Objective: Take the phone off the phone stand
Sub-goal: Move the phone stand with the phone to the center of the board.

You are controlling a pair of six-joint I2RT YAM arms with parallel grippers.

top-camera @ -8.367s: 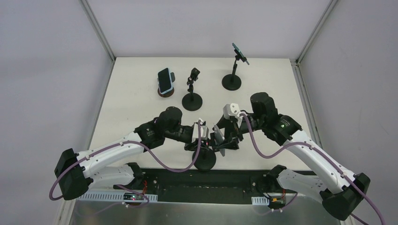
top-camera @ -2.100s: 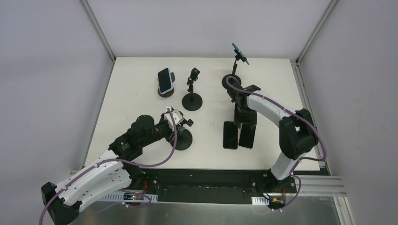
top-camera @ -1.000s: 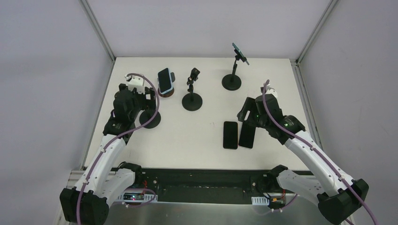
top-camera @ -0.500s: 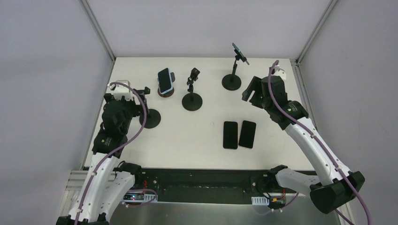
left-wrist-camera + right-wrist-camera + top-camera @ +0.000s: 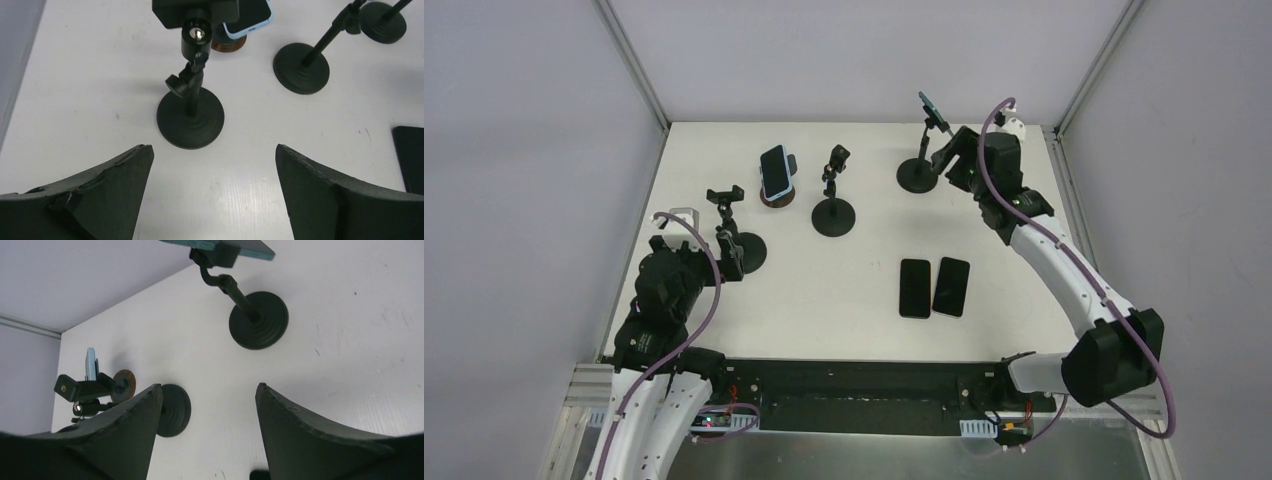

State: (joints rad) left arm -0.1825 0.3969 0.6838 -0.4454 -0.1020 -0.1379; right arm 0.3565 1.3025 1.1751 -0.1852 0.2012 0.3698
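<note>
Done: two dark phones (image 5: 914, 288) flat on worktop (image 5: 824, 290)
To do: teal phone (image 5: 240, 247) in tall stand (image 5: 258, 320), far R; blue-cased phone (image 5: 775, 172) on brown stand (image 5: 774, 198)
R claw (image 5: 207, 390): apart, empty, near teal phone
L claw (image 5: 214, 150): apart, empty, facing bare stand (image 5: 190, 100)
</note>
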